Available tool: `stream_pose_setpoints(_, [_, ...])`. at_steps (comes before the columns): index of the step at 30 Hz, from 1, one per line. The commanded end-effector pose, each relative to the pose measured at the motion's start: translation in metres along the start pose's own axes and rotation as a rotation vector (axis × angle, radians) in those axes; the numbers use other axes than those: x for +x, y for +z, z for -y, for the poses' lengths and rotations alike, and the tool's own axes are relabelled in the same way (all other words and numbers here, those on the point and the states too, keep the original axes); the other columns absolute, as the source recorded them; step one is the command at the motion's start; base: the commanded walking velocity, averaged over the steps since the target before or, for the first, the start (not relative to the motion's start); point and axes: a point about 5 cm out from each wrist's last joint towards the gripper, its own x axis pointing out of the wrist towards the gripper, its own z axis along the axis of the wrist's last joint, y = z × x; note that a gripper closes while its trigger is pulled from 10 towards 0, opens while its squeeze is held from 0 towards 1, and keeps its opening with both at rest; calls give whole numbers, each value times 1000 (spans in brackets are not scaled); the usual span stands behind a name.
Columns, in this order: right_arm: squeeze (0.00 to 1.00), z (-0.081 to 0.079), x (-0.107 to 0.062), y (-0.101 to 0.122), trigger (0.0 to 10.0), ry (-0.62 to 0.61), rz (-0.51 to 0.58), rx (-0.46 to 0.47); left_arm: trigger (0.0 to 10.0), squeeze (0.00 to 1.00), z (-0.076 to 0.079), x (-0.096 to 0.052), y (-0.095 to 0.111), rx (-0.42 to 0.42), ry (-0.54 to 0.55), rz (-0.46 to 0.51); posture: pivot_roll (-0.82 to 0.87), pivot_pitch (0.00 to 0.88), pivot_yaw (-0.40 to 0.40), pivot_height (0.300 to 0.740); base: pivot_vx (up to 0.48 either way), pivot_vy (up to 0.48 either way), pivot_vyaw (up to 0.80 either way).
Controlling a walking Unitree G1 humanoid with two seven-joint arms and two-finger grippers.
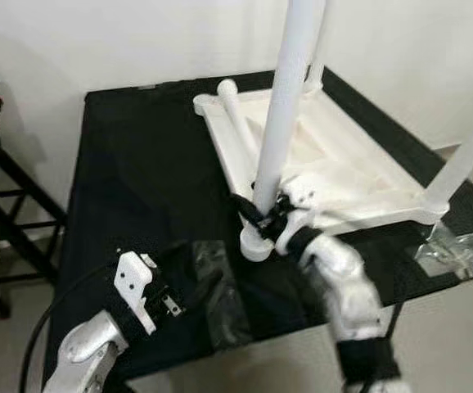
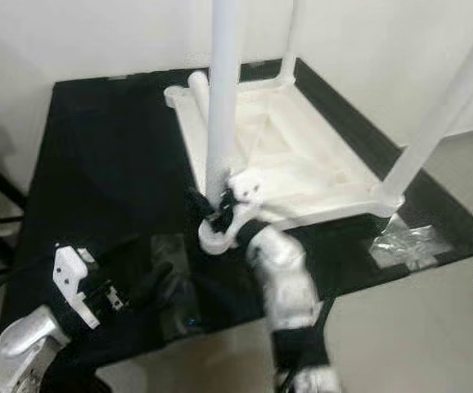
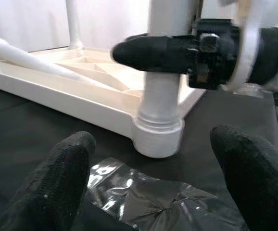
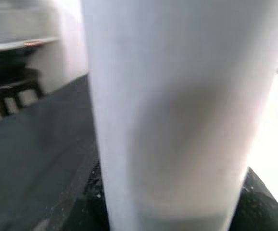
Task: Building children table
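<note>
White tabletop (image 1: 343, 176) lies upside down at centre-right of the head view on the black table (image 1: 138, 164), with its near leg (image 1: 281, 106) standing upright in the near corner socket (image 1: 257, 244), long axis vertical. Right gripper (image 1: 263, 214) is clenched around that leg low down, just above the socket, and a loose leg (image 1: 238, 123) lies flat in the tray. Left gripper (image 1: 189, 286) sits lower left, fingers (image 3: 57, 187) spread and holding nothing over plastic wrap (image 3: 144, 197), beside the socket; table front edge is close below, open room to the left.
</note>
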Motion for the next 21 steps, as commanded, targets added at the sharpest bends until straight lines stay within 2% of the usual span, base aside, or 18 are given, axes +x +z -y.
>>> stream_pose_setpoints(1, [0, -5, -5, -33, 0, -3, -160, -23, 10000, 0, -4, -1, -2, -12, -4, -13, -95, 175, 28, 740, 0, 0, 0])
stream_pose_setpoints(2, [0, -5, -5, -33, 0, -3, -160, -23, 10000, 0, -4, -1, -2, -12, -4, -13, -95, 175, 28, 740, 0, 0, 0])
stream_pose_setpoints(3, [0, 1, -1, -33, 0, -10, -155, 16, 10000, 0, -5, 0, -3, -13, -9, -16, -81, 174, 20, 740, 0, 0, 0])
stream_pose_setpoints(5, [0, 1, -1, -33, 0, -10, -155, 16, 10000, 0, -5, 0, -3, -13, -9, -16, -81, 174, 20, 740, 0, 0, 0])
stream_pose_setpoints(6, [0, 5, 1, -35, 0, -21, -162, 60, 10000, 0, -5, 1, -4, -13, -12, -17, -81, 171, 18, 740, 0, 0, 0])
stream_pose_setpoints(11, [0, 3, 1, -36, 0, -16, -170, 59, 10000, 0, -6, 2, -4, -8, -3, -16, -80, 164, 12, 740, 0, 0, 0])
stream_pose_setpoints(12, [0, 1, 0, -35, 10000, -30, -176, 65, 10000, 0, -7, 2, -4, -4, 8, -14, -80, 160, 13, 740, 0, 0, 0])
stream_pose_setpoints(13, [0, 1, 0, -35, 10000, -30, -176, 65, 10000, 0, -7, 2, -4, -4, 8, -14, -80, 160, 13, 740, 0, 0, 0])
stream_pose_setpoints(14, [1000, 0, -1, -32, 10000, -27, -168, 127, 10000, 0, -8, 2, -3, -2, 17, -11, -70, 157, 12, 740, 0, 0, 0])
stream_pose_setpoints(15, [1000, -2, -1, -28, 10000, 34, -149, 199, 10000, 0, -7, 2, -4, -1, 18, -12, -65, 157, 12, 740, 0, 0, 0])
stream_pose_setpoints(16, [1000, -2, -1, -28, 10000, 34, -149, 199, 10000, 0, -7, 2, -4, -1, 18, -12, -65, 157, 12, 740, 0, 0, 0])
stream_pose_setpoints(17, [1000, -3, -1, -24, 10000, 73, -130, 245, 10000, 0, -7, 2, -4, -1, 16, -13, -65, 157, 12, 740, 0, 0, 0])
stream_pose_setpoints(20, [1000, -3, 0, -20, 10000, 123, -114, 256, 10000, 0, -6, 2, -4, -3, 14, -13, -65, 156, 17, 740, 0, 0, 0])
stream_pose_setpoints(21, [1000, -1, 1, -14, 10000, 200, -100, 242, 10000, 0, -5, 2, -4, -6, 12, -13, -57, 154, 16, 740, 0, 0, 0])
